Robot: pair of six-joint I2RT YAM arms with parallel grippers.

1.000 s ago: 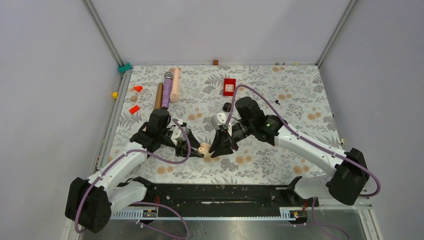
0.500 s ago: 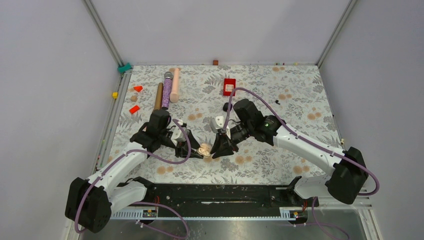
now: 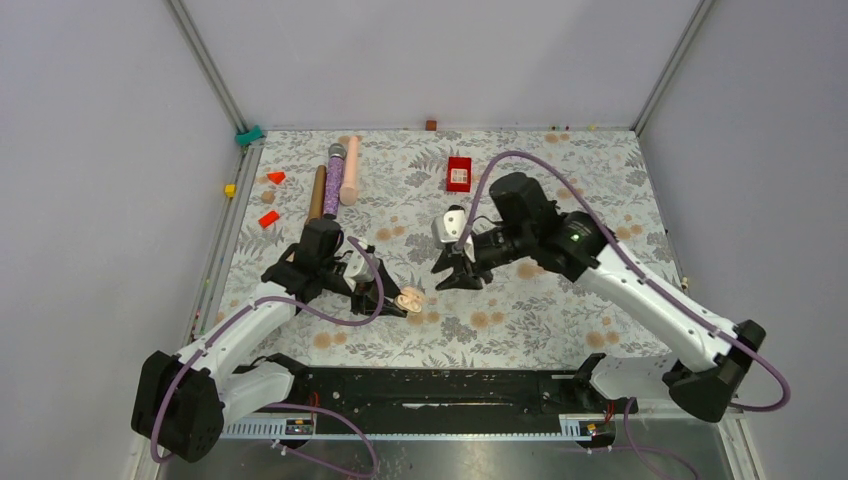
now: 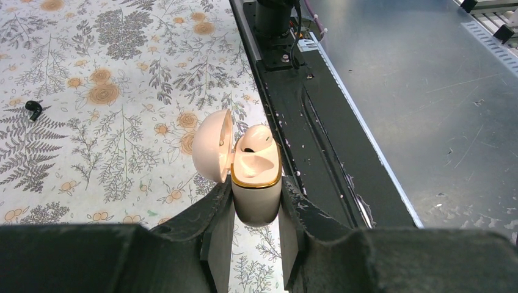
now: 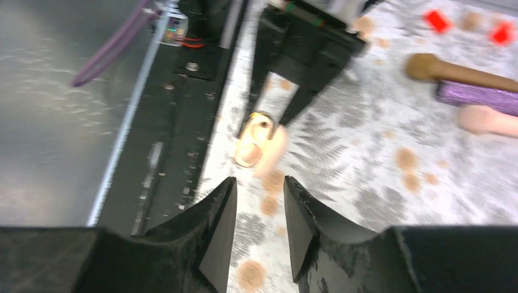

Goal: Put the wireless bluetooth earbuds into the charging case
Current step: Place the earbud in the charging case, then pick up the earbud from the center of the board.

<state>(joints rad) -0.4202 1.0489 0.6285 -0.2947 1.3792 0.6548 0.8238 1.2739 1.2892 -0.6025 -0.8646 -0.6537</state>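
Note:
My left gripper (image 4: 256,194) is shut on a cream charging case (image 4: 257,183) with a gold rim, held upright well above the mat, its lid (image 4: 213,146) hinged open to the left. The case's pockets look cream inside, and I cannot tell whether an earbud lies in them. From above, the case (image 3: 409,298) sits at the left gripper (image 3: 396,300) near the front middle of the mat. One black earbud (image 4: 32,108) lies loose on the mat. My right gripper (image 3: 449,276) hovers up and right of the case. Its jaws (image 5: 259,184) are open with nothing between them.
A red box (image 3: 459,173) lies at the back middle. Brown (image 3: 317,190), purple (image 3: 333,180) and pink (image 3: 350,170) cylinders lie at the back left, with red blocks (image 3: 268,219) and a yellow one (image 3: 230,190) nearby. The black rail (image 3: 440,390) runs along the near edge.
My right gripper has drawn back from the case, up and to the right, and its jaws have spread a little. The left gripper and case have stayed put.

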